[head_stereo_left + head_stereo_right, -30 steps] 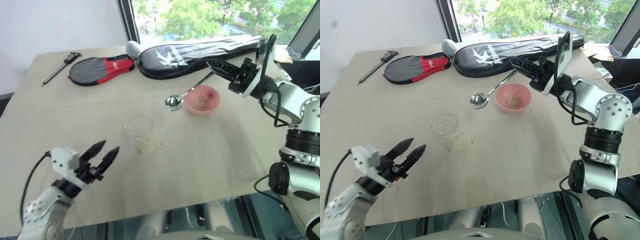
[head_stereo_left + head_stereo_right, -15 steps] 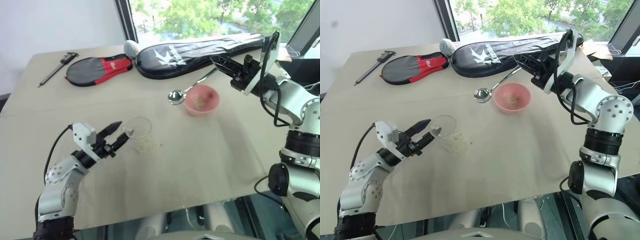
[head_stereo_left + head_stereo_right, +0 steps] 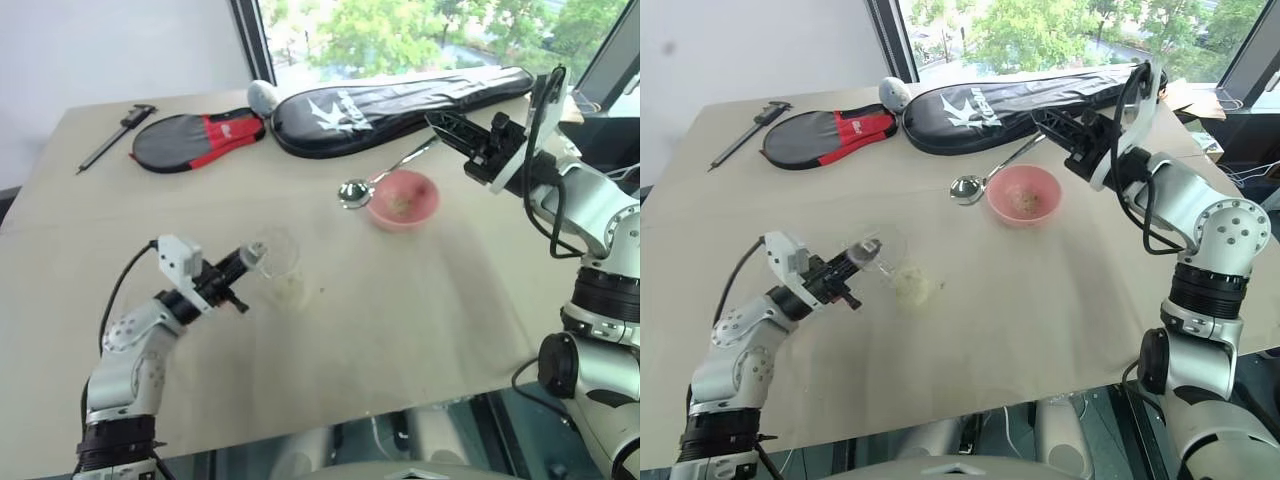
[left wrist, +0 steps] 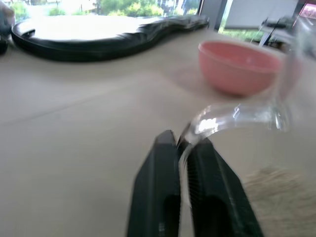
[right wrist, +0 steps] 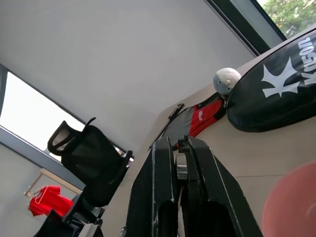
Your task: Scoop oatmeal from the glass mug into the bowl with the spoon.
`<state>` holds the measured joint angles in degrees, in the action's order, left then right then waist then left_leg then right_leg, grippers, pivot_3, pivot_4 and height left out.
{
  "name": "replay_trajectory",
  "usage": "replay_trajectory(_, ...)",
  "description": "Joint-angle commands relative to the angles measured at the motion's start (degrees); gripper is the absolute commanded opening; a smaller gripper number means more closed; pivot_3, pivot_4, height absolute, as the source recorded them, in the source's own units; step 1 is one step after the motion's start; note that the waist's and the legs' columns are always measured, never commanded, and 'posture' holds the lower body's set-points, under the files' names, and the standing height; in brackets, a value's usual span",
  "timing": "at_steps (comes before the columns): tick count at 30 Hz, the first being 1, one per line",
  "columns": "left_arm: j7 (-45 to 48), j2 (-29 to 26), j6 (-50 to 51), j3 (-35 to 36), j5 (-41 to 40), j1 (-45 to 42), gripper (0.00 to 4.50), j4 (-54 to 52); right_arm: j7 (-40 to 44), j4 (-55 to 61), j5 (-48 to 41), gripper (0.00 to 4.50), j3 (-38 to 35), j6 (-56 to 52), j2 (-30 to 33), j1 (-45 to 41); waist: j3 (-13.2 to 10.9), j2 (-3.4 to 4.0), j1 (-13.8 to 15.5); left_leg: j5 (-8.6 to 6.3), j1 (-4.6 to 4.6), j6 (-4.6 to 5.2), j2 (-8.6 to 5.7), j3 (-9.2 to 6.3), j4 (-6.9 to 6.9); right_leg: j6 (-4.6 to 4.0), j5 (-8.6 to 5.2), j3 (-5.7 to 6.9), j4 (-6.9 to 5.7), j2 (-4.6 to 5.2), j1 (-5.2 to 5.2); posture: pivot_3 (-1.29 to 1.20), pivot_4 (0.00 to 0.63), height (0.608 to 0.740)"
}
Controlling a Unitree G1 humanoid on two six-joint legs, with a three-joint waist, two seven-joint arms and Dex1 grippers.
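Left claw (image 4: 183,143): clenched on the glass mug (image 3: 277,262) handle.
Right claw (image 3: 437,121): grasping the spoon (image 3: 378,178) handle, raised beside the bowl (image 3: 403,198).
Oatmeal (image 3: 915,287): in mug.

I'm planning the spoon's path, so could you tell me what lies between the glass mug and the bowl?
Bare tabletop: in the left eye view nothing lies between the glass mug and the bowl.

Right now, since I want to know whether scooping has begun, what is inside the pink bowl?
A small patch of oatmeal lies in the bowl. Its near inner wall is hidden behind the rim, so anything there cannot be seen.
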<state>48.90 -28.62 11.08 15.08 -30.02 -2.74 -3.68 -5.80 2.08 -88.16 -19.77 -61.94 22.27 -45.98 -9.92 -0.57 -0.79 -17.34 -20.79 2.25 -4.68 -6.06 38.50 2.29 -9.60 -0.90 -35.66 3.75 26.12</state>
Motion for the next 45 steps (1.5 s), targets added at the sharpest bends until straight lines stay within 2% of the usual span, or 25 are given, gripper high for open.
replay_trajectory(1,-0.4,-0.4,-0.5,0.1,0.2,-1.5,0.07,-0.5,0.1,2.2,-2.9,0.0,0.9,0.4,0.7,-2.2,0.0,0.0,0.0,0.0,0.0,0.0,0.0,0.0,0.0,0.0,0.0,0.0,0.0,0.0,0.0,0.0,0.15,0.74)
replay_trajectory(9,-1.5,0.4,-2.1,-1.8,2.0,-6.7,0.07,0.3,2.3,3.3,-1.8,0.0,6.5,-0.2,-0.1,-7.8,0.0,0.0,0.0,0.01,-0.01,-0.01,0.0,-0.01,0.0,0.0,0.0,0.01,-0.05,-0.01,0.04,0.0,0.15,0.74)
replay_trajectory(12,-2.0,0.6,-3.7,-2.4,3.2,-10.3,0.07,0.7,5.0,4.0,1.1,0.0,9.2,0.1,-0.3,-10.0,0.0,-0.01,0.0,0.01,-0.02,-0.02,-0.01,-0.02,0.0,0.0,0.0,0.03,-0.05,0.0,0.04,0.0,0.15,0.74)
replay_trajectory(21,-1.4,-0.6,-8.0,-4.9,8.1,-17.3,0.07,2.5,16.7,7.2,18.8,0.0,18.1,2.5,2.3,-11.3,0.0,-0.01,0.0,0.01,-0.13,-0.02,-0.03,-0.01,0.01,0.01,0.0,0.03,-0.02,-0.01,0.13,0.0,0.15,0.74)
replay_trajectory(25,-1.2,-1.8,-8.5,-6.3,10.5,-19.3,0.07,3.4,24.7,11.6,31.2,0.0,26.2,6.7,5.4,-10.9,0.0,-0.01,0.0,0.02,-0.16,-0.03,-0.03,-0.01,0.01,0.01,0.0,0.03,-0.03,-0.01,0.18,0.0,0.15,0.74)
replay_trajectory(31,-0.9,-3.0,-9.6,-7.7,12.7,-22.7,0.07,6.0,28.4,13.4,40.1,0.0,32.5,9.4,2.9,-7.9,0.0,-0.04,0.0,0.03,-0.22,-0.05,-0.03,-0.03,0.04,0.01,0.01,0.03,-0.1,-0.02,0.27,0.0,0.15,0.74)
replay_trajectory(37,-1.1,-2.8,-9.7,-6.9,11.9,-23.5,0.07,6.8,26.6,12.6,38.6,0.0,29.7,4.4,-1.9,-6.6,0.0,-0.04,-0.1,0.08,-0.55,-0.14,-0.04,-0.04,0.15,0.01,0.02,0.01,-0.21,-0.03,0.63,0.0,0.15,0.74)
replay_trajectory(41,-1.1,-2.5,-11.1,-6.8,12.2,-22.6,0.07,7.3,20.0,9.6,32.0,0.0,21.5,-3.2,-7.0,-8.0,0.0,-0.04,-0.1,0.08,-0.59,-0.15,-0.04,-0.05,0.16,0.01,0.02,0.01,-0.21,-0.02,0.65,0.0,0.15,0.74)
replay_trajectory(45,-1.9,-1.6,-13.5,-6.8,12.7,-21.9,0.07,8.4,16.1,6.3,28.8,0.0,15.3,-8.0,-8.6,-11.0,0.0,-0.03,0.0,0.09,-0.6,-0.16,-0.06,-0.07,0.2,0.01,0.03,0.02,-0.23,-0.02,0.65,0.0,0.15,0.74)
